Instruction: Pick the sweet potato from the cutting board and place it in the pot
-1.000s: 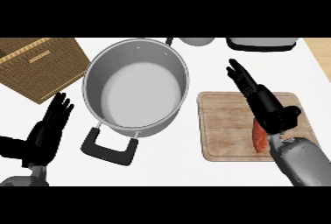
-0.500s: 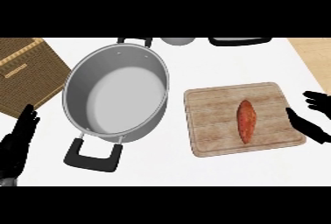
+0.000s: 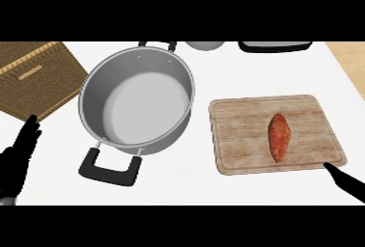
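Observation:
An orange-red sweet potato (image 3: 278, 137) lies front to back near the middle of the wooden cutting board (image 3: 239, 137). To the board's left stands a large grey pot (image 3: 135, 101) with black handles, nothing inside it. My right hand (image 3: 348, 182) shows only as a dark tip at the lower right corner, just off the board's near right corner and apart from the sweet potato. My left hand (image 3: 17, 161) rests open at the left edge, fingers pointing up, left of the pot's near handle.
A wicker basket (image 3: 32, 75) sits at the back left beside the pot. A grey round object (image 3: 205, 46) and a dark tray (image 3: 274, 46) stand along the far edge. The counter ends in a tan strip (image 3: 349, 62) at the right.
My right hand has pulled back from over the board to the lower right corner, uncovering the sweet potato. The view has shifted, so the pot and board sit differently in frame.

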